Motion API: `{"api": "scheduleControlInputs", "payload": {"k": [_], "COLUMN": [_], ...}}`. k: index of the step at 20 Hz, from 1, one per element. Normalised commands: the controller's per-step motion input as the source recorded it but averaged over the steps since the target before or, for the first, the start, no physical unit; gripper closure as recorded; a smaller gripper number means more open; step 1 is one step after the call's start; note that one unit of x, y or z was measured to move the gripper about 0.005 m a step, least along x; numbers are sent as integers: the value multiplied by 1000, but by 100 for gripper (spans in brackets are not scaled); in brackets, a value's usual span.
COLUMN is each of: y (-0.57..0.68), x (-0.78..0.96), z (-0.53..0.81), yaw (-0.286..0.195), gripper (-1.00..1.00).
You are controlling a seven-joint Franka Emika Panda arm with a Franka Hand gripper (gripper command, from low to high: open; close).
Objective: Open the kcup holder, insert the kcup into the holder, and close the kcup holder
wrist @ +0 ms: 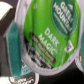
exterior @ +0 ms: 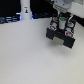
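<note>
A: How far along is it?

B: The black boxy kcup holder (exterior: pixel 61 34) sits near the far edge of the pale table (exterior: pixel 30 57), toward the exterior view's right. It looks pulled open: a tray part juts toward the table's middle, and pods with pale and reddish tops (exterior: pixel 69 22) show in it. So I judge the opening done. Inserting is under way or about to be, and closing is still left.

A: And the pod itself?

B: The small round kcup with the bright green foil lid (wrist: pixel 50 27) fills the wrist view, lid toward the camera, white lettering on it. In the exterior view it shows as a small white cup with a green top, just under the arm and over the holder.

A: What about the claw?

B: The gripper (exterior: pixel 62 18) is directly above the holder's rear part. Its teal finger pads show at the left and right edges of the wrist view, closed on the pod, so it appears to grip the pod. The lid's closeness to the wrist camera suggests it too.

A: Seated in a slot?

B: I can't tell.
</note>
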Motion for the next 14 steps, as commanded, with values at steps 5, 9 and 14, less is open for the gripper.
{"api": "scheduleControlInputs", "payload": {"k": [5, 9, 14], "y": [-26, -31, -39], "x": [-138, 77, 123], "z": [-41, -58, 5], "yaw": [-6, -20, -39], "gripper": [100, 100, 100]}}
